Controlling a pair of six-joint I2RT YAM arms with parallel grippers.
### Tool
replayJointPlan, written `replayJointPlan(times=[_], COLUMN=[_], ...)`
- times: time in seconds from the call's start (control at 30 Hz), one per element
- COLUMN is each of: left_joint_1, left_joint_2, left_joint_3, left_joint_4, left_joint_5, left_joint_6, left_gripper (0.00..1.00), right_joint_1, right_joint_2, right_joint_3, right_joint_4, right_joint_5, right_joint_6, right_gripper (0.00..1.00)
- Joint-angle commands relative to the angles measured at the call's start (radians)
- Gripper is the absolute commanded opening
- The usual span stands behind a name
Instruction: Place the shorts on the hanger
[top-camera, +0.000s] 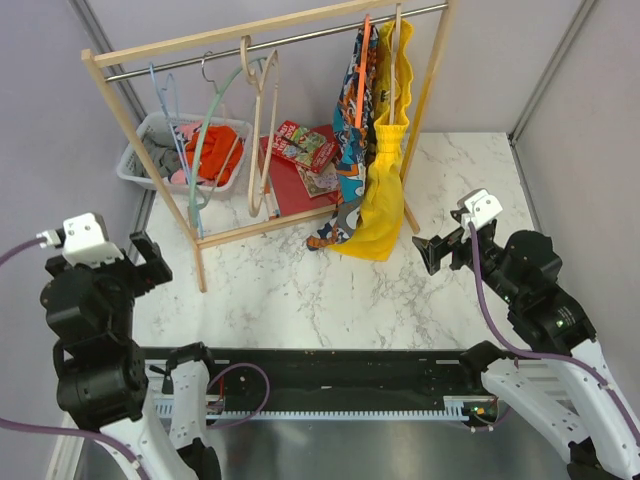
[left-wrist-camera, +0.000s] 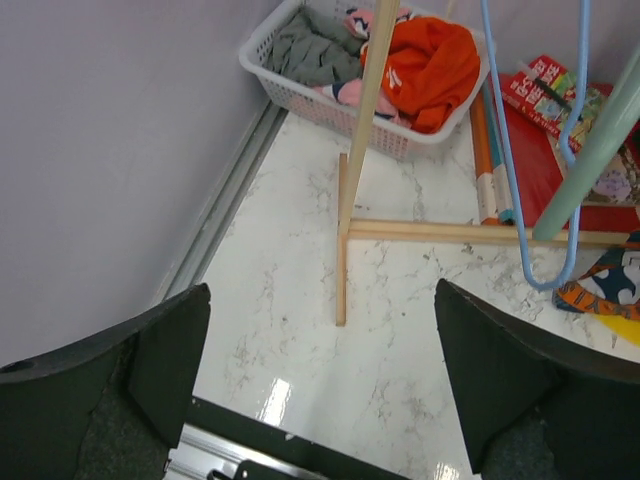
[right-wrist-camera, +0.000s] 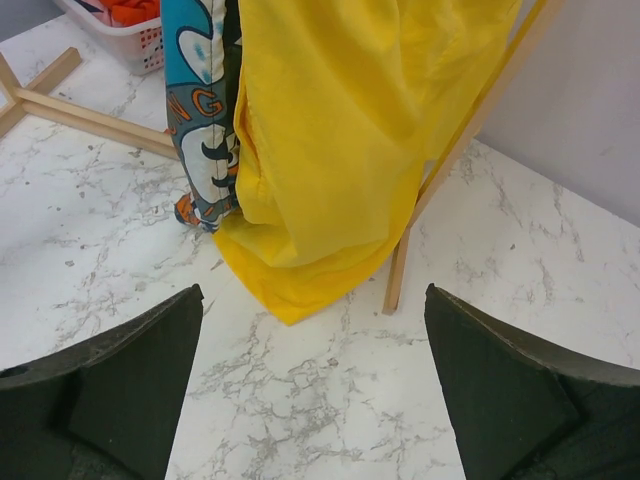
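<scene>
The bright orange-red fabric shorts (left-wrist-camera: 432, 62) lie crumpled in the white plastic laundry basket (left-wrist-camera: 300, 95) at the far left of the white marble table (top-camera: 300, 290), behind the foot of the wooden clothes rack (top-camera: 192, 220). The thin light-blue hanger (left-wrist-camera: 548, 288) hangs from the rack's rail, just beside the basket. The left gripper (left-wrist-camera: 322, 345) hovers with its fingers spread wide and holding nothing, high over the table before the rack's left post. The right gripper (right-wrist-camera: 315, 365) is likewise wide apart, facing the hanging yellow garment (right-wrist-camera: 340, 150).
</scene>
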Motion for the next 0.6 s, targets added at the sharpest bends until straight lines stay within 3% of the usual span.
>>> replayJointPlan(times=[0.0, 0.3, 0.5, 0.57], left_joint_1=[0.004, 0.015, 0.025, 0.076], left_joint_2=[0.195, 0.527, 0.67, 0.704], left_joint_3=[0.167, 0.495, 0.6, 0.612], left_joint_4=[0.026, 0.052, 0.103, 0.124], left_joint_5=[0.049, 0.108, 0.167, 0.23], left_joint_6=[-0.006, -0.053, -0.027, -0.029], left_gripper=[0.98, 0.93, 0.89, 0.89], right_joint_1=[-0.003, -0.005, -0.005, -0.005], right_joint_2=[0.018, 0.074, 0.089, 0.087], right_joint_3=[0.019, 0.047, 0.053, 0.053], right_joint_4=[-0.011, -0.016, -0.021, -0.027], right_joint_5=[-0.023, -0.059, -0.076, -0.079], right_joint_6=[0.019, -0.001, -0.007, -0.014], right_gripper=[0.98, 0.98, 0.98, 0.98])
